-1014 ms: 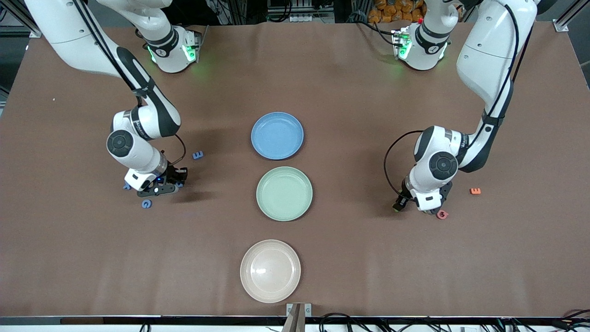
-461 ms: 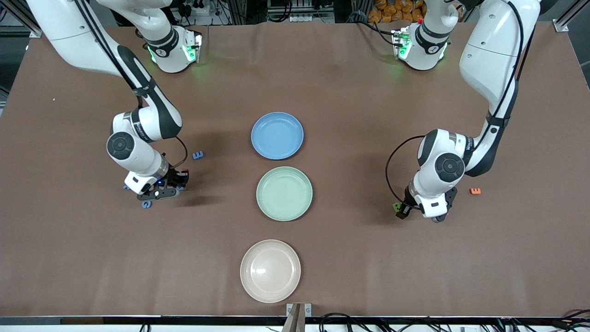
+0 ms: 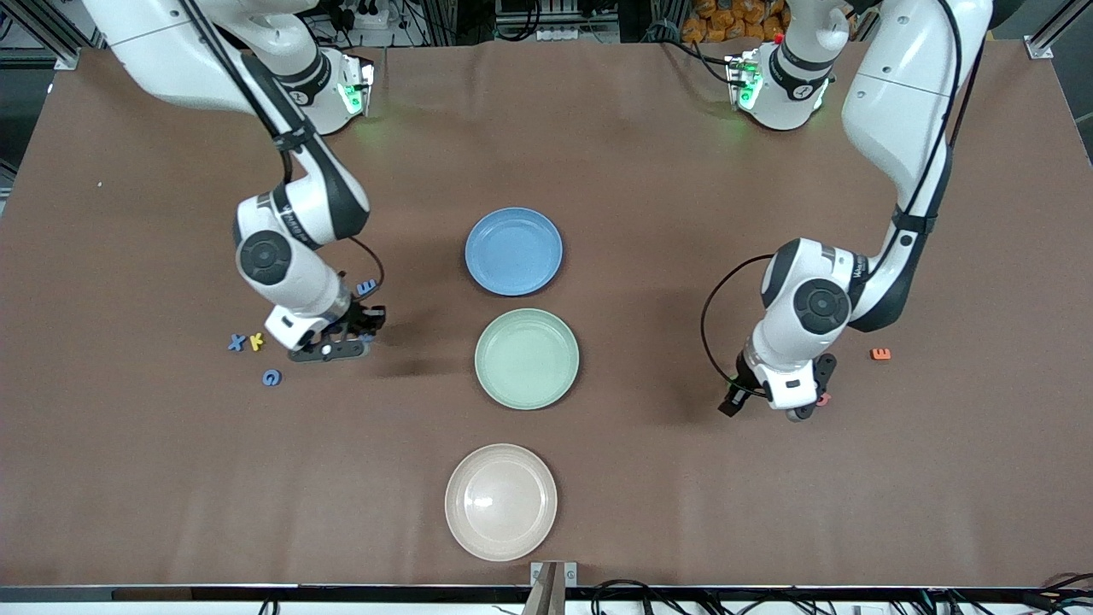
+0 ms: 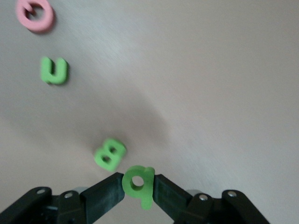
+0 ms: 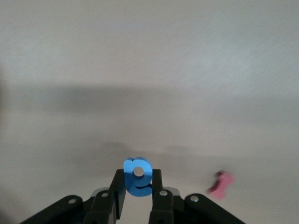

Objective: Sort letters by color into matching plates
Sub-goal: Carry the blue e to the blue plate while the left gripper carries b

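The blue plate (image 3: 513,251), the mint green plate (image 3: 527,358) and a cream plate (image 3: 501,501) lie in a row mid-table. My right gripper (image 3: 369,329) is shut on a blue letter e (image 5: 138,176), low over the table beside a blue E (image 3: 366,288). A blue X (image 3: 236,342), a yellow K (image 3: 256,341) and a blue G (image 3: 271,377) lie toward the right arm's end. My left gripper (image 3: 733,397) is shut on a green letter q (image 4: 138,184). A green B (image 4: 110,154), a green U (image 4: 54,70) and a pink G (image 4: 35,14) lie under it.
An orange E (image 3: 880,353) lies toward the left arm's end of the table. A pink letter (image 3: 823,399) peeks out from under the left hand. Another pink letter (image 5: 222,183) shows in the right wrist view.
My right gripper has moved toward the plates with the blue letter, uncovering the blue X and yellow K. My left gripper has shifted slightly, covering most of the pink letter.
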Available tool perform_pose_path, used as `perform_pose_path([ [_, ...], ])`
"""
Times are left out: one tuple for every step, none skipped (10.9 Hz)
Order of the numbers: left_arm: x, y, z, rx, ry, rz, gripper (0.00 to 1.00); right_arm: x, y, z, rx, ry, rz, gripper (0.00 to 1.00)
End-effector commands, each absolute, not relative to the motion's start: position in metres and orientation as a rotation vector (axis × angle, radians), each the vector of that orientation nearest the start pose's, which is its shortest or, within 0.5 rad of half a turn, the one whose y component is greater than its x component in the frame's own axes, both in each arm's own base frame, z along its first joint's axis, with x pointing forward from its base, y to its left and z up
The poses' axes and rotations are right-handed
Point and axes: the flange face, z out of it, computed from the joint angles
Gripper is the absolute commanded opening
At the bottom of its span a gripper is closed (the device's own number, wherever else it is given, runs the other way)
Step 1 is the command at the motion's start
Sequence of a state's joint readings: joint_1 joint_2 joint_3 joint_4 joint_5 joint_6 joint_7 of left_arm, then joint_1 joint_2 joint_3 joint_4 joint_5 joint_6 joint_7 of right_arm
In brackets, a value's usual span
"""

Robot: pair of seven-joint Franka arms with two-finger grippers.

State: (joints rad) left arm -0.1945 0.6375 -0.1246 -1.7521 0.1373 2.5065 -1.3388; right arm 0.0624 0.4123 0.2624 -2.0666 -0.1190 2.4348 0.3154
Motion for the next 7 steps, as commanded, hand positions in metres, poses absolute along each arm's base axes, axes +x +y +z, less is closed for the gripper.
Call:
perform_pose_path([
  [0.637,-0.281,0.231,-2.952,-1.339,-0.201,0.00,0.516,0.271,0.252,-3.105,-0.003,0.118,0.00],
  [0.636,-0.300,0.242,-2.982,-1.324,-0.222,0.00,0.499,0.300,0.255,-3.097,0.003,0.132,0.00],
  [0.628,-0.324,0.248,-3.025,-1.255,-0.233,0.00,0.483,0.324,0.257,-3.094,0.017,0.149,0.00],
  [0.624,-0.345,0.257,-3.078,-1.215,-0.242,0.00,0.467,0.345,0.255,-3.092,0.018,0.167,0.00],
  [0.622,-0.367,0.273,-3.133,-1.201,-0.252,0.00,0.451,0.364,0.253,-3.093,0.005,0.180,0.00],
  [0.613,-0.387,0.281,-3.173,-1.177,-0.234,0.00,0.436,0.380,0.251,-3.095,-0.011,0.192,0.00],
  [0.605,-0.407,0.290,-3.218,-1.158,-0.223,0.00,0.420,0.395,0.246,-3.097,-0.025,0.213,0.00],
])
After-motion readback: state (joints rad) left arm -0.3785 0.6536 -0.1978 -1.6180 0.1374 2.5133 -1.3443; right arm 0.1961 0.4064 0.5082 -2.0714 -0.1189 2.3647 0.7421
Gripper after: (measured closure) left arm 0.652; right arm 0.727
